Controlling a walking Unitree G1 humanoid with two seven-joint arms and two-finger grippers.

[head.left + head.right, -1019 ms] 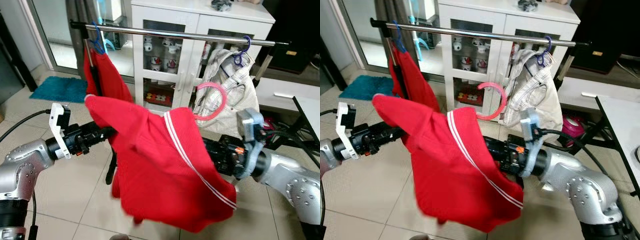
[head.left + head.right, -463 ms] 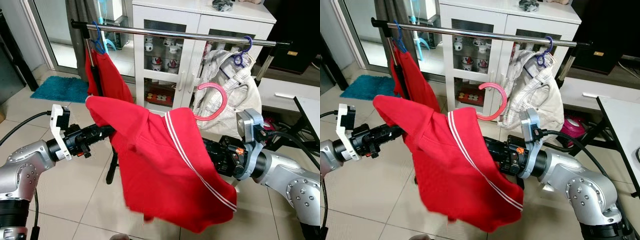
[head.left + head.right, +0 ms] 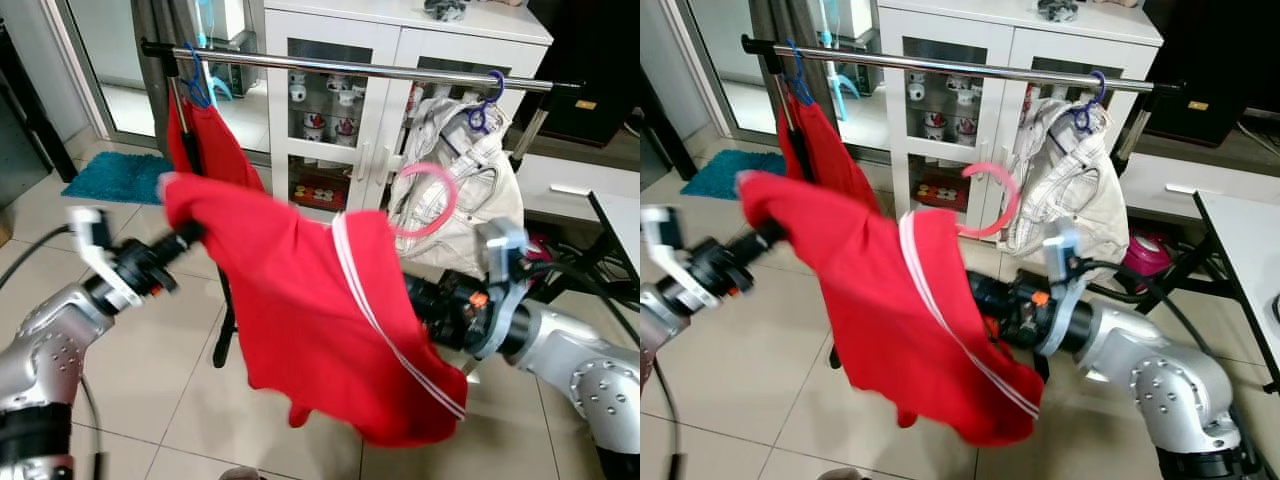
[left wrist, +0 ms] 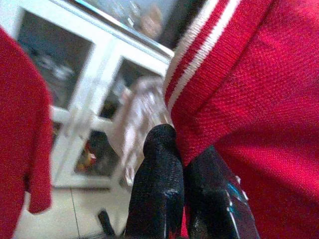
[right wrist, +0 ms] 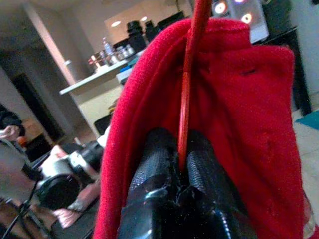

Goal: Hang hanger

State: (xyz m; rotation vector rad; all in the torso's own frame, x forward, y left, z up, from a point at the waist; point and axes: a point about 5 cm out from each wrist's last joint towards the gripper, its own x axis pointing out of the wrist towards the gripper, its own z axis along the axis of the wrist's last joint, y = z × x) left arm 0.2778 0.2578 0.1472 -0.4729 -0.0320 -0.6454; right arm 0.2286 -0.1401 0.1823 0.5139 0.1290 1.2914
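I see the pink hanger (image 3: pixel 425 200) inside a red shirt (image 3: pixel 310 320), held up in the air in front of the rail (image 3: pixel 350 68). Its hook is below the rail, so hanging is not done. I judge I need to lift it and hook it on.

My right gripper (image 5: pixel 182 164) is shut tight on the hanger's thin bar. My left gripper (image 4: pixel 182 174) pinches the shirt's edge.

On the rail hang another red cloth (image 3: pixel 200 140) and a pair of white jeans (image 3: pixel 465 190). Behind stands a white cabinet (image 3: pixel 400 60). The floor (image 3: pixel 130 370) has pale tiles and a blue mat (image 3: pixel 115 178).

The left gripper (image 3: pixel 185 238) is motion-blurred — the red shirt (image 3: pixel 300 320) hides its fingertips.
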